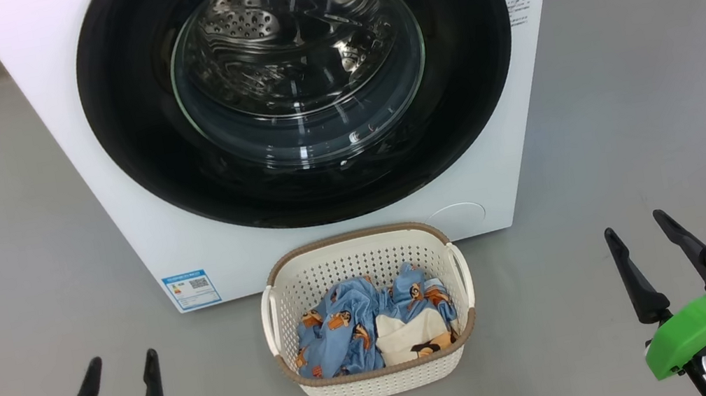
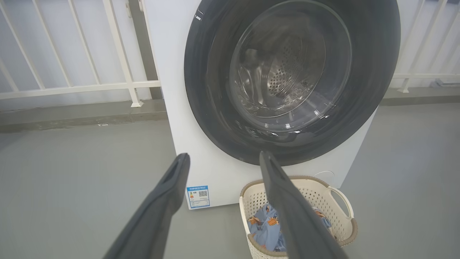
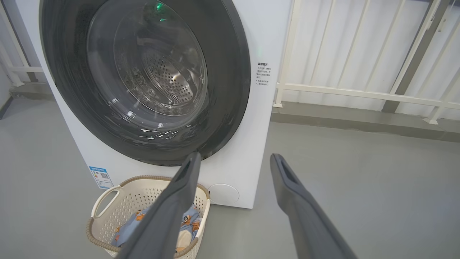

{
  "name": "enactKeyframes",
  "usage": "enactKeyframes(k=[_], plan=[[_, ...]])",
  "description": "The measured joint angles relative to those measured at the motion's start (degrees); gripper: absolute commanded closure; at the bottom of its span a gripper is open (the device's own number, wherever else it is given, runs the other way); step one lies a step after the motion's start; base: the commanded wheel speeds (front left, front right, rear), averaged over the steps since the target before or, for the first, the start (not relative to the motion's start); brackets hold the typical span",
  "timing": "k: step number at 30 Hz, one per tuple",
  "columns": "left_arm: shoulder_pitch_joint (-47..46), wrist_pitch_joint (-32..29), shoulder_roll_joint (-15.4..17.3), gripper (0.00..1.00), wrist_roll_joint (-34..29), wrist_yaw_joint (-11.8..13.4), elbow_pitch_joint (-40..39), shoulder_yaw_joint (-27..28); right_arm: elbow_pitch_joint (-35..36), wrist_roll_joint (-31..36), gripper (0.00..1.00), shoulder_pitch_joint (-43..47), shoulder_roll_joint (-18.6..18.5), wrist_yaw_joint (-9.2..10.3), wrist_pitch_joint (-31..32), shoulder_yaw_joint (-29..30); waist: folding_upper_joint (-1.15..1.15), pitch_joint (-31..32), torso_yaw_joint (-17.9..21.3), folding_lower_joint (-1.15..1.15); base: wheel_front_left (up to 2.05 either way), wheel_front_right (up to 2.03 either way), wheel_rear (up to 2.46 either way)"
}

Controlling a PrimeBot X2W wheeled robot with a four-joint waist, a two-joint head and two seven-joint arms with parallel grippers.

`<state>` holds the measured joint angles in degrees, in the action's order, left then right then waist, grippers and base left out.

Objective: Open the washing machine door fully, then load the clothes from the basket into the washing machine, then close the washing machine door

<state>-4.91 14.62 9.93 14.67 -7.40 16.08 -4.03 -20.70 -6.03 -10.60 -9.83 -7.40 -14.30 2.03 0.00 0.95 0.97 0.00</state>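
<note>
— So, where are the clothes (image 1: 346, 330)?
— In the basket (image 1: 352, 235) on the floor (image 1: 13, 245), just before the washing machine (image 1: 228, 260), under the shut washing machine door (image 1: 128, 120).
— Grippers?
— Left gripper (image 1: 124, 362) and right gripper (image 1: 632, 223) spread wide, empty.

Left hand (image 1: 123, 362) and right hand (image 1: 633, 224), both empty, jaws spread wide.

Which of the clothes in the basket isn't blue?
The cream piece, right of the middle in the basket, on the robot's side. The other clothes are light blue with orange-brown figures.
</note>
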Motion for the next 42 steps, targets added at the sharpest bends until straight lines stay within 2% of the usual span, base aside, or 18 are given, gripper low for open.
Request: enactKeyframes(k=[42], plan=[[-0.8,0.0,-0.8,0.00,1.2,0.0,1.2,2.2,-0.3,-0.6,0.00,-0.3,0.6,0.00,0.0,1.1,0.00,-0.3,-0.1,0.00,0.00,0.00,0.00]])
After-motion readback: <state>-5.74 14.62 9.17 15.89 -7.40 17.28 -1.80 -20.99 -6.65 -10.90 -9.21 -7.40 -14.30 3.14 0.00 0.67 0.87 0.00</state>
